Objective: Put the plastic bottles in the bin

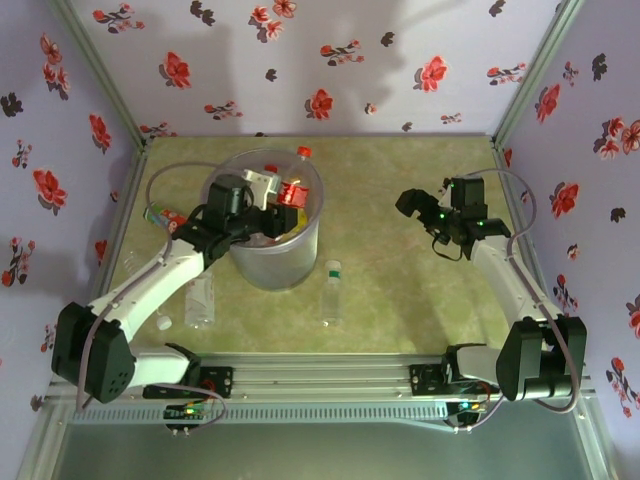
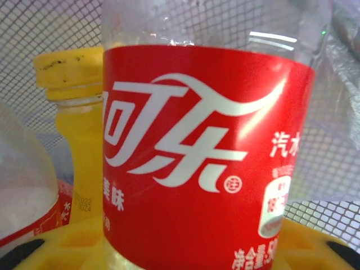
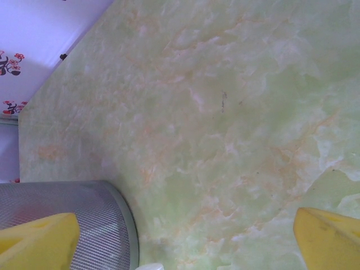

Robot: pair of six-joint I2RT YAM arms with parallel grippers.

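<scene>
Clasping a red-labelled bottle (image 2: 202,157), the left gripper (image 1: 283,196) hangs inside the bin (image 1: 275,265) rim. Right gripper (image 1: 406,203) spread wide, empty

Soft, even light; faint shadow on the upper back wall (image 1: 330,40). The close bottle (image 2: 208,157) shows mild blur and label glare.
</scene>
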